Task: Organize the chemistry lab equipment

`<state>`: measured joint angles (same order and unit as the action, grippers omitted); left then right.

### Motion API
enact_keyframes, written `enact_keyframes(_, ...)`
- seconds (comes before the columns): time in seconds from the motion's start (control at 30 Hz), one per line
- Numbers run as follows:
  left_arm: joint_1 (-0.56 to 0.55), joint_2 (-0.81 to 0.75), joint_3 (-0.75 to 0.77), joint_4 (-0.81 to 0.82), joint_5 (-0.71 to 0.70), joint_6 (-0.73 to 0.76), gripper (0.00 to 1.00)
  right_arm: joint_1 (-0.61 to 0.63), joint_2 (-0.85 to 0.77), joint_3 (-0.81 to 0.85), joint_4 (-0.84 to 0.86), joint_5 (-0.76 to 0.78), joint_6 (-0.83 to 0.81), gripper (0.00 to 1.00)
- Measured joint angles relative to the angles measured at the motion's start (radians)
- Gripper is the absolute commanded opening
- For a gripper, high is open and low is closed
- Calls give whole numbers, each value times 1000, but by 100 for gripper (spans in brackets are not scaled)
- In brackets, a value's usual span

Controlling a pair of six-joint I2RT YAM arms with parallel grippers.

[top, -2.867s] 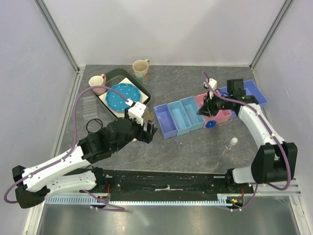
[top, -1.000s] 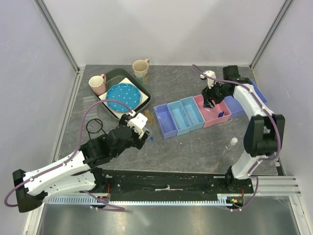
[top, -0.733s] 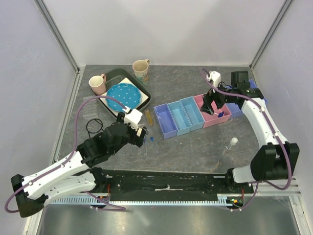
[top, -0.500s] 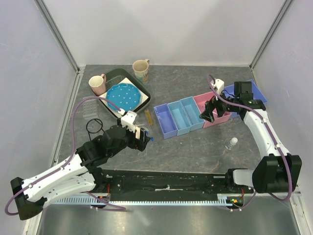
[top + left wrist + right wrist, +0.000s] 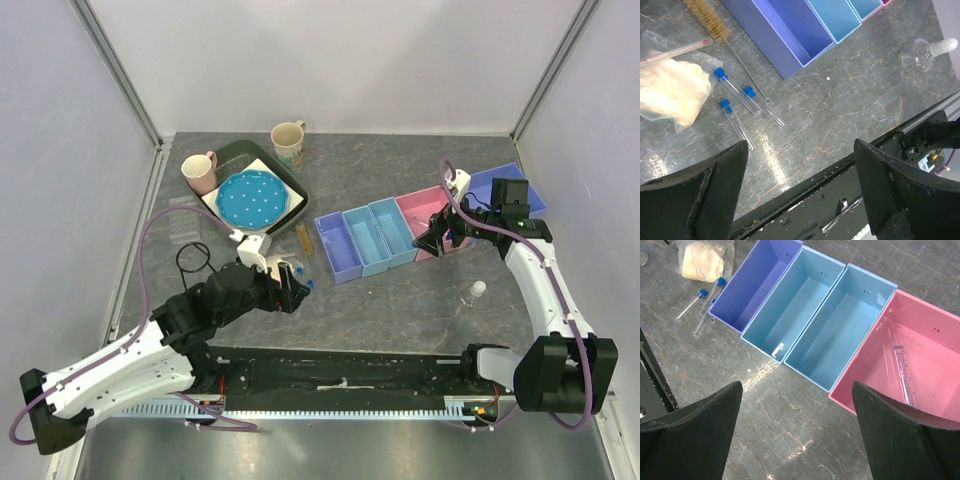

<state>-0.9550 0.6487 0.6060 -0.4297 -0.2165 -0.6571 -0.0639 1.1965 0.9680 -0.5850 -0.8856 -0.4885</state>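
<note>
— What do we make of the blue-capped tubes (image 5: 737, 93)?

— We count three, slim and clear. They lie flat on the grey table (image 5: 850, 100) just beside the whitish bag (image 5: 670, 92) and near the end of the purple bin (image 5: 790, 25). A bristle brush (image 5: 707, 22) on a wire stem lies next to them.

— And the small flask (image 5: 925, 54)?

— It is clear with a white stopper, and sits on the table well apart from the tubes, on the right arm's side.

— What does the right wrist give us that the overhead view does not?

— The graduated cylinder (image 5: 902, 372), lying inside the pink bin (image 5: 940, 345). From above, the right gripper (image 5: 435, 235) hangs over that bin and we cannot make the cylinder out.

— The grippers?

— We see the left gripper (image 5: 800, 145) spread wide above the table near the tubes, with nothing between its fingers. The right gripper is just as wide and empty.
</note>
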Motion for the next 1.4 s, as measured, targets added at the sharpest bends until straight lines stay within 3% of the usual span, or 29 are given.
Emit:
enact_keyframes(0.27, 0, 97, 111, -83, -11, 93, 93, 1, -79, 33, -143, 141, -143, 98)
enact_keyframes(0.53, 0, 175, 271, -171, -55, 381, 94, 0, -102, 95, -374, 387, -287, 98)
enact_keyframes(0.73, 0, 177, 232, -147, -84, 513, 93, 0, -102, 69, -477, 525, -309, 98)
enact_keyframes(1.0, 0, 183, 151, -139, -91, 555, 93, 0, -66, 20, -544, 617, -325, 98)
enact_keyframes(1.4, 1, 76, 133, -106, -92, 555, 93, 0, 10, -58, -504, 690, -320, 98)
